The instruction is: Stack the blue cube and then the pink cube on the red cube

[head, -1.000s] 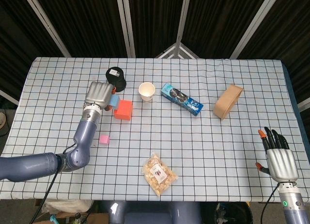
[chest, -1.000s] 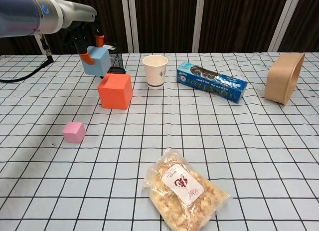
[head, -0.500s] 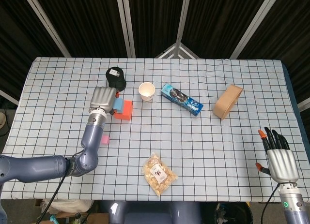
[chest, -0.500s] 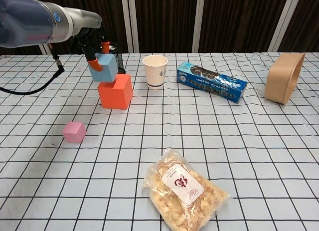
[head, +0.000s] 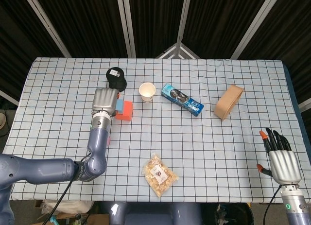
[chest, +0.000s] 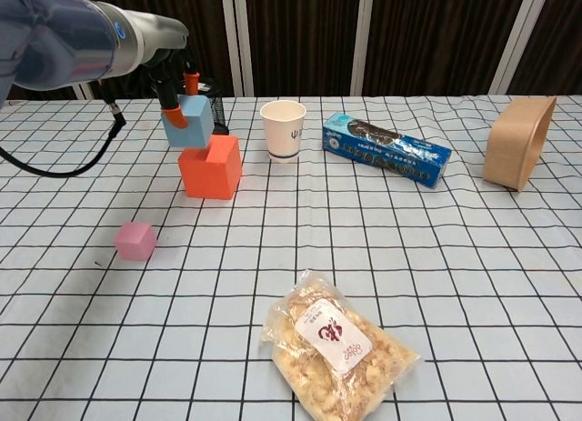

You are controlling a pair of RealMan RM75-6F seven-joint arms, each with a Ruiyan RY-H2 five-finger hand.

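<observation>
My left hand (head: 105,99) (chest: 175,101) holds the blue cube (chest: 191,121) (head: 119,104) between orange fingertips, just above the left part of the red cube (chest: 211,167) (head: 126,111). Whether blue touches red I cannot tell. The pink cube (chest: 135,241) lies on the cloth nearer the front left; in the head view my left forearm hides most of it. My right hand (head: 280,159) hovers over the table's right front corner, fingers apart and holding nothing.
A black mesh cup (head: 116,77) stands behind the cubes, a paper cup (chest: 283,129) and a blue cookie box (chest: 386,149) to their right. A tan bowl on its side (chest: 517,140) sits far right. A snack bag (chest: 337,344) lies at the front centre.
My left hand has carried the blue cube rightward from beside the red cube to just above it.
</observation>
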